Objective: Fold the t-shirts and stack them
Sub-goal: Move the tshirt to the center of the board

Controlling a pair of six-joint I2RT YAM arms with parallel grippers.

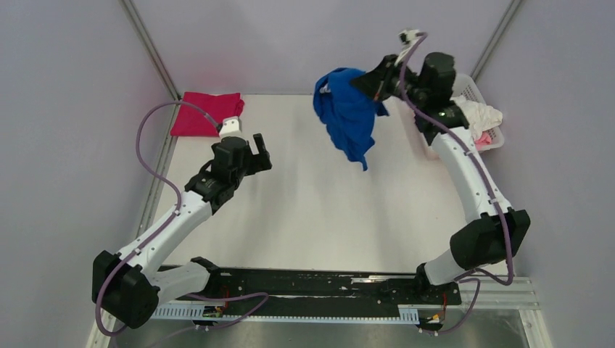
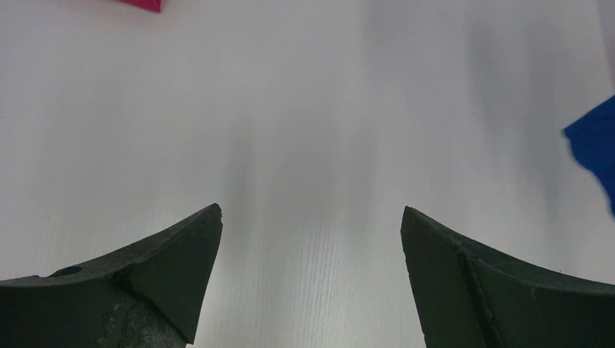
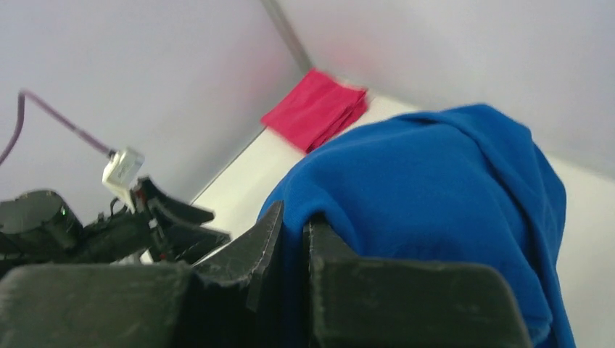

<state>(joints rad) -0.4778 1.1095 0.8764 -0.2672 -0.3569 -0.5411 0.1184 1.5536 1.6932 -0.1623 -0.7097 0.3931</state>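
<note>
A royal-blue t-shirt (image 1: 350, 114) hangs bunched in the air over the back of the table, pinched at its top by my right gripper (image 1: 366, 83), which is shut on it. In the right wrist view the blue t-shirt (image 3: 435, 188) drapes over the right gripper (image 3: 294, 225), a fold caught between the jaws. A folded magenta t-shirt (image 1: 205, 114) lies flat at the back left corner, and its edge shows as magenta t-shirt (image 2: 141, 4) and magenta t-shirt (image 3: 315, 109). My left gripper (image 1: 261, 152) hovers open over bare table, its jaws wide around nothing (image 2: 312, 217).
A white basket (image 1: 479, 94) at the back right holds white and pale pink t-shirts (image 1: 482, 116). Grey walls close in the table on the left, back and right. The white tabletop (image 1: 304, 210) stretches between the two arms.
</note>
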